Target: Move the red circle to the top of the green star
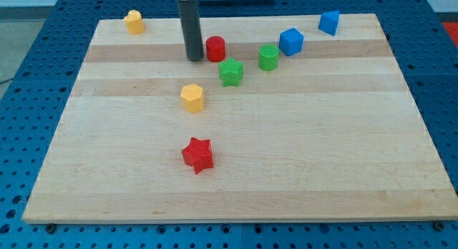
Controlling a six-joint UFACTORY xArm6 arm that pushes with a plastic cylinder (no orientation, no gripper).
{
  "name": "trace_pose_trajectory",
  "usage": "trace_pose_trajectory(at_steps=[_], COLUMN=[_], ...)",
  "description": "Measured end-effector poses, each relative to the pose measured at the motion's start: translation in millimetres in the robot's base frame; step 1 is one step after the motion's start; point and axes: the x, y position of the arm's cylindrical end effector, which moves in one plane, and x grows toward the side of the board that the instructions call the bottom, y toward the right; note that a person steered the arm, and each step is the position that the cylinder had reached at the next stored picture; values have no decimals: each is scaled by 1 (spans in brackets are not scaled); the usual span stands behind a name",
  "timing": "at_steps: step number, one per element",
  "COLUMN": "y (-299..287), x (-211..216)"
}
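Observation:
The red circle (215,48) stands on the wooden board near the view's top, left of centre. The green star (230,72) lies just below and right of it, almost touching. My tip (195,58) rests on the board right beside the red circle's left side, very close or touching. The dark rod rises from it out of the view's top.
A green round block (268,57) sits right of the green star. Two blue blocks (291,41) (329,22) lie toward the top right. Yellow blocks sit at the top left (134,22) and mid-board (192,98). A red star (198,154) lies lower centre.

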Motion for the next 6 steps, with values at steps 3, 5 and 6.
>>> trace_pose_trajectory(at_steps=[3, 5, 6], y=[40, 50, 93], x=[-46, -14, -13])
